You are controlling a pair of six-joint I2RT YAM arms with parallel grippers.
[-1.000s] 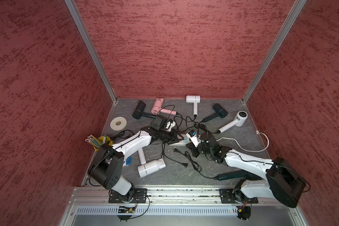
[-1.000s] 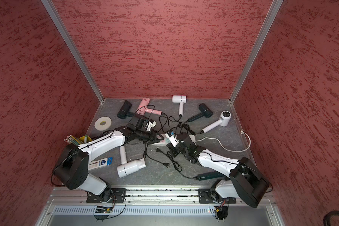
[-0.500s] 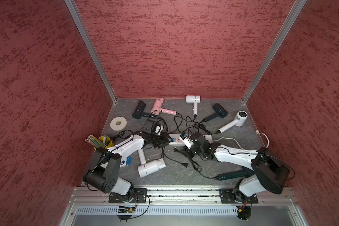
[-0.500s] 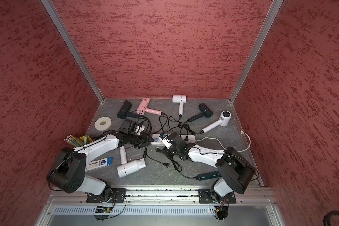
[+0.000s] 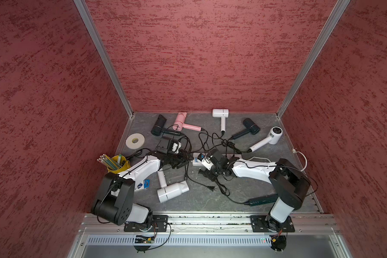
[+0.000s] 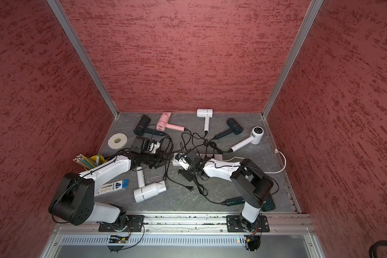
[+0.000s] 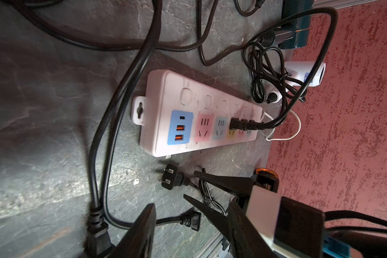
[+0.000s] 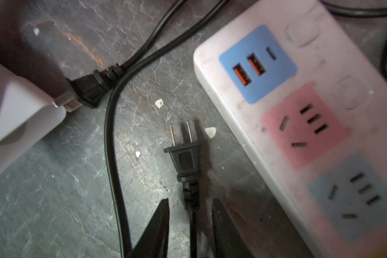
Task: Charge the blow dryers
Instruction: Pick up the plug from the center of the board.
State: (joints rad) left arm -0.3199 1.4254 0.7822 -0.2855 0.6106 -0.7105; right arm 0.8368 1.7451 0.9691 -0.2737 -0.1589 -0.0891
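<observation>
Several blow dryers lie about the grey table: pink (image 5: 180, 120), black (image 5: 158, 125), white (image 5: 220, 112), and a white one at the front (image 5: 172, 191). The white power strip (image 7: 199, 116) has black plugs (image 7: 237, 124) in its far sockets. A loose two-pin plug (image 8: 184, 156) lies flat beside the strip. My right gripper (image 8: 191, 205) is open, its fingers astride that plug's cord without pinching it. My left gripper (image 7: 191, 225) is open well above the table, over another loose plug (image 7: 192, 221). A thick-corded plug (image 7: 96, 234) lies by its outer finger.
Black cords tangle across the middle of the table. A yellow cup of pencils (image 5: 115, 164), a tape roll (image 5: 135, 141) and a blue-and-white pack (image 5: 143, 184) sit at the left. A dark green dryer (image 5: 261, 199) lies by the right arm's base. Red walls close in three sides.
The right gripper's jaws have spread apart and the plug still lies loose on the table. The right arm's elbow has swung inward and farther back. The left gripper has drawn back slightly.
</observation>
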